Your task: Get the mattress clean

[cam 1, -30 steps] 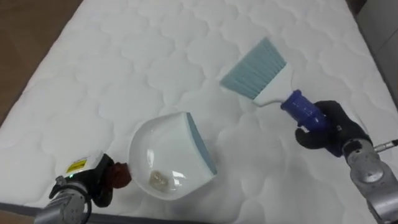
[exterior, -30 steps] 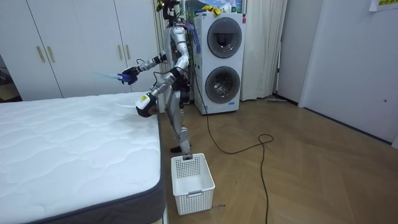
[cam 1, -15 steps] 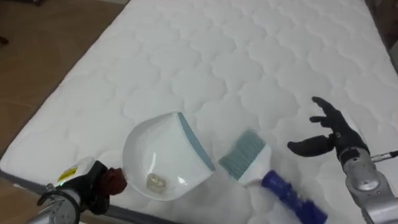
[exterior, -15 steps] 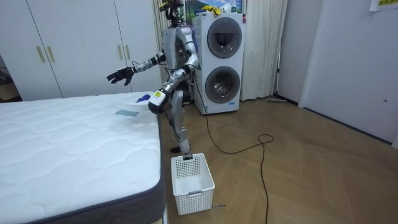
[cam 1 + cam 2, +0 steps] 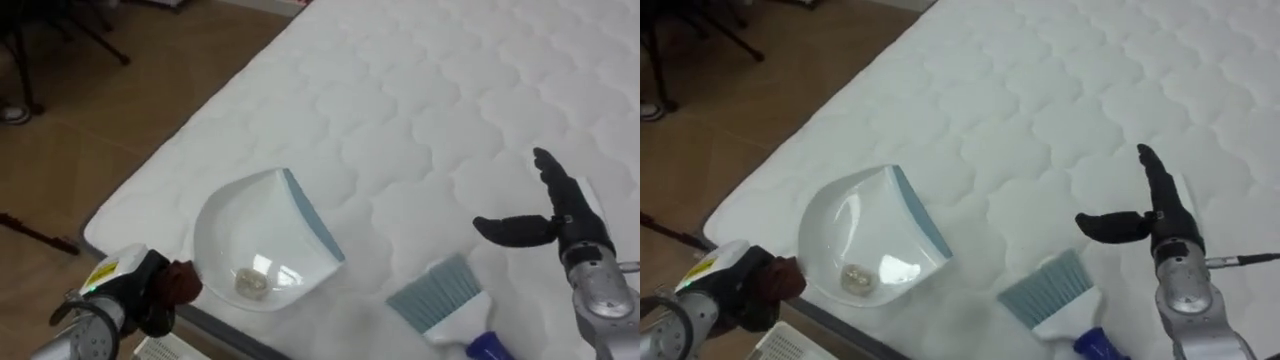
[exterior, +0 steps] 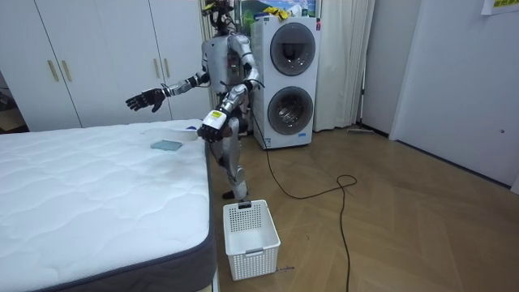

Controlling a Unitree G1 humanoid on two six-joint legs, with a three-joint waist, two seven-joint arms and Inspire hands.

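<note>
Quick rundown for you: your left hand [image 5: 140,295] is curled tight round the reddish grip [image 5: 182,282] of the dustpan [image 5: 250,240]; the pan sits right at the corner of the mattress [image 5: 420,90], its blue-grey lip turned inward toward the brush [image 5: 440,300]. My guess is you're holding it level like that so the small pale scrap [image 5: 252,283] in the bowl doesn't slide back out onto the bed. Your right hand [image 5: 560,215] hangs above the quilted top just beyond the brush, fingers straight and spread, thumb out to the side, nothing in it; the brush lies flat on the mattress with its bristles toward the pan, clear of both hands, so the sweeping looks finished to me. The room view has you standing at the bed's corner, with a white basket [image 6: 251,231] on the floor further along the bed's side; probably where the pan gets tipped, but that's just my read.

Stuff you can't count on:
- the brush's blue handle [image 5: 490,347] is cut off at the bottom edge
- the scrap is too small to say what it is
- I can't tell if the pan's underside rests on the mattress or floats just above it
- in the room view the pan barely stands out against the white bed
</note>
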